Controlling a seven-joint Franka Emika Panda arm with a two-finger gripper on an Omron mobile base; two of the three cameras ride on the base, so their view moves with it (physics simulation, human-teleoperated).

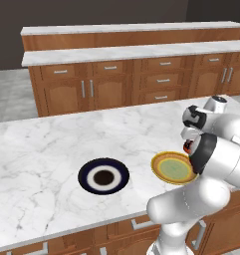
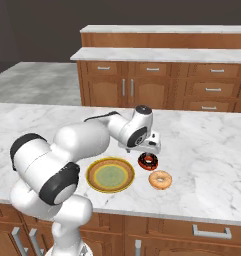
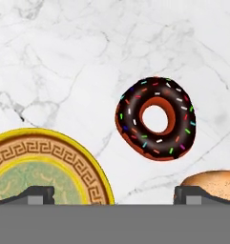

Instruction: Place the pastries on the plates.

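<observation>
The dark chocolate pastry (image 2: 143, 161) with sprinkles lies on the marble counter, just right of the golden-yellow plate (image 2: 94, 175). The pale orange-tan pastry (image 2: 154, 181) lies close in front of it. My gripper (image 2: 151, 146) hangs low over the chocolate pastry (image 3: 130, 119), open, with nothing between its fingertips (image 3: 40, 193). In the hand view the yellow plate (image 3: 40, 157) is at lower left and the tan pastry (image 3: 212, 178) at lower right. The dark navy plate (image 1: 86, 172) with a white ring sits further left, apart from the yellow plate (image 1: 159, 162). Both plates are bare.
The marble counter (image 2: 207, 145) stretches wide on both sides, its front edge close to the tan pastry. Wooden cabinets (image 1: 111, 84) with marble tops stand behind, across a floor gap. My own arm (image 2: 82, 140) arches over the counter's left part.
</observation>
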